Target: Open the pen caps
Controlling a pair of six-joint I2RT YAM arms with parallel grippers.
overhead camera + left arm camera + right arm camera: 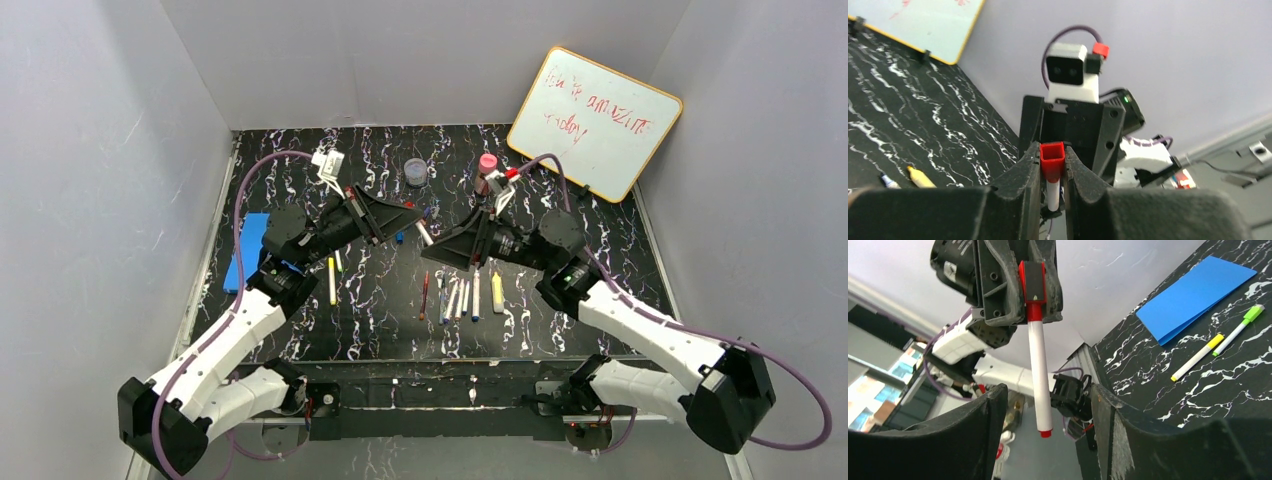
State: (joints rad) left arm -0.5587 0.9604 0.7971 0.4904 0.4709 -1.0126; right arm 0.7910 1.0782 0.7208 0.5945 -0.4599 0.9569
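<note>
1. Top external view: the left gripper and right gripper meet nose to nose over the middle of the black, white-veined desk. A white pen slants between them. Nearer, a row of slim loose pens lies on the desk. A flat blue sheet sits at the left edge, and a yellow-framed whiteboard leans at the far right.
2. Left wrist view: the left gripper's matte black jaws are clamped on a glossy, square-mouthed red cap. The pen's round white barrel runs down between them. The right gripper faces it just beyond.
3. Right wrist view: the white pen hangs from the left gripper by its red cap, its smooth barrel ending in a small red tip. The right gripper's jaws stand apart on either side of the barrel, not touching it. Beyond, on the desk's left side, lie the blue sheet, a yellow-ended pen and a green-capped pen.
</note>
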